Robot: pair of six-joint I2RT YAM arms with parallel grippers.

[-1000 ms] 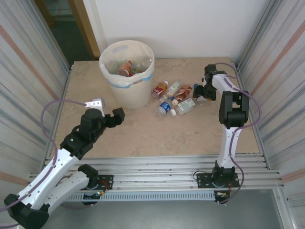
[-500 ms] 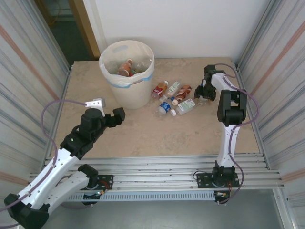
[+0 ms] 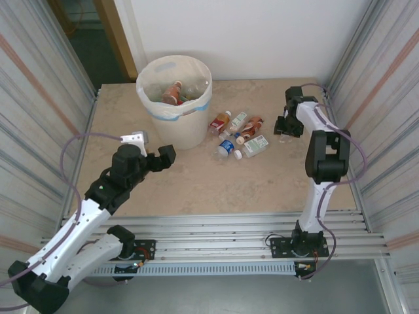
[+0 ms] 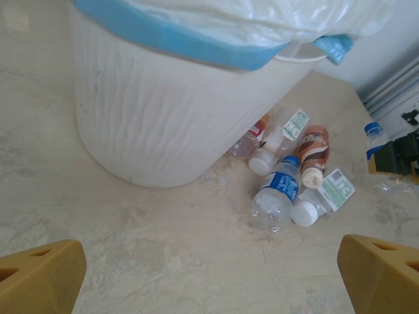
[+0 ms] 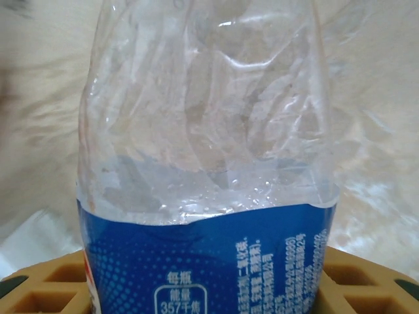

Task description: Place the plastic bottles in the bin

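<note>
The cream-white bin (image 3: 177, 121) with a blue band stands at the back left, and several plastic bottles (image 3: 174, 91) lie inside it. More plastic bottles (image 3: 237, 134) lie in a cluster on the table to its right. My right gripper (image 3: 285, 128) is just right of that cluster, shut on a clear bottle with a blue label (image 5: 203, 163) that sits between its yellow pads (image 5: 39, 288). My left gripper (image 3: 160, 158) hovers open in front of the bin, nothing between its fingers (image 4: 39, 275). In the left wrist view the bin wall (image 4: 163, 124) is close, with a blue-label bottle (image 4: 278, 195) beside it.
Corrugated metal walls (image 3: 39, 98) close in the table on both sides, with a white wall behind. A brown bottle (image 4: 313, 150) and white-capped bottles (image 4: 305, 212) lie beside the bin. Bare table (image 3: 216, 183) stretches between the arms and the bottle cluster.
My right gripper has closed on the blue-label bottle and shifted slightly right. The left arm has edged a little to the right, still open.
</note>
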